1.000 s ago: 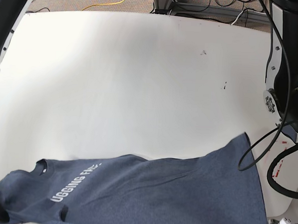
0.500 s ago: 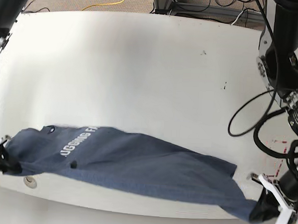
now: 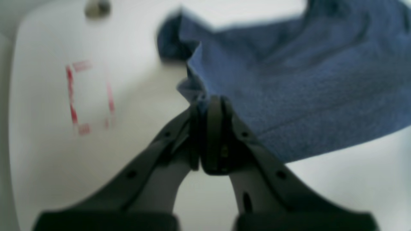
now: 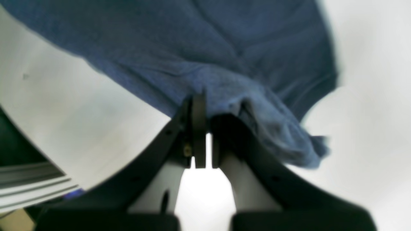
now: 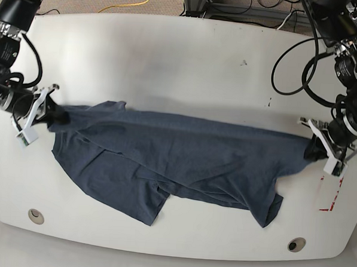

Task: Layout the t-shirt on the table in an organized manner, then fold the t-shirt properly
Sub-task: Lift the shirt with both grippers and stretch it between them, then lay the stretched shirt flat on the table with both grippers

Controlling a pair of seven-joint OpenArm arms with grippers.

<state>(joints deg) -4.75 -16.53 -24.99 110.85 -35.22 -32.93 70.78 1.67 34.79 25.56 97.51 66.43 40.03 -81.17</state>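
Observation:
The dark navy t-shirt (image 5: 177,154) is stretched sideways across the middle of the white table (image 5: 182,62), its top edge taut and its lower part sagging in folds toward the near edge. My left gripper (image 5: 313,148) is at the right of the base view, shut on one end of the cloth. The left wrist view shows that gripper (image 3: 208,102) pinching the t-shirt (image 3: 305,80). My right gripper (image 5: 52,114) is at the left of the base view, shut on the other end. In the right wrist view the gripper (image 4: 202,99) bites bunched fabric of the t-shirt (image 4: 192,48). No lettering shows.
Two round grommet holes (image 5: 36,216) (image 5: 296,244) sit near the table's front corners. A red rectangular mark (image 5: 329,198) lies by the right edge, close under my left gripper. Small dark specks (image 5: 244,63) dot the far right. Cables trail behind the far edge.
Both grippers have carried the t-shirt from the near edge toward the middle of the table and pulled it out taut. The white lettering has gone out of sight.

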